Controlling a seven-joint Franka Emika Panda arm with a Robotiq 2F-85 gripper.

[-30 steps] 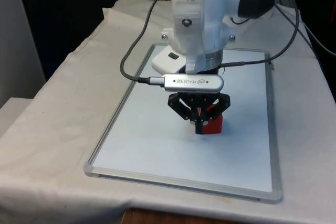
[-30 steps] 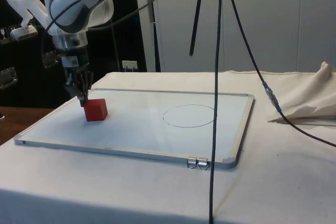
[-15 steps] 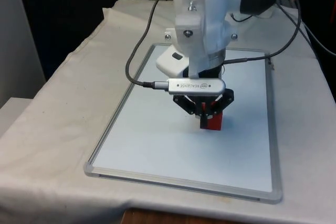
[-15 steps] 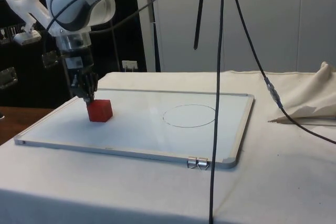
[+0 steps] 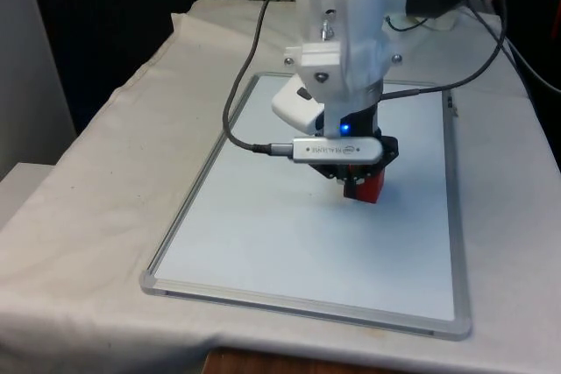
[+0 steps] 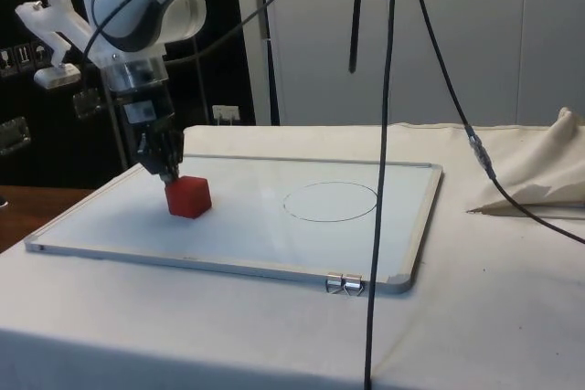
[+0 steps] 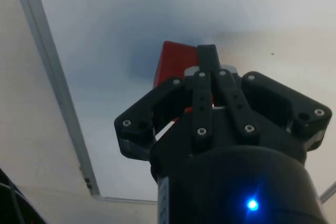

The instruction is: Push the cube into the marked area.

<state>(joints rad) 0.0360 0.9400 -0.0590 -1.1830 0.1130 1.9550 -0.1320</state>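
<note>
A red cube [image 6: 188, 197] [image 5: 366, 187] [image 7: 173, 64] sits on the whiteboard [image 6: 247, 226]. My black gripper [image 6: 171, 173] [image 7: 206, 59] is shut, its fingers pressed together with nothing between them. The fingertips touch the cube's side that faces away from the circle. In the side view a thin drawn circle [image 6: 330, 201] marks the area on the board, some way to the cube's right. In the front view the gripper [image 5: 351, 183] and the arm hide most of the cube.
The whiteboard [image 5: 263, 243] lies flat on the white cloth and has a raised metal frame. A black cable [image 6: 379, 171] hangs down in front of the side camera. A crumpled fold of cloth [image 6: 539, 175] lies at the side view's right.
The shut gripper has pushed the cube along the board towards the circle, rightwards in the side view. The cube has slid a short way with it.
</note>
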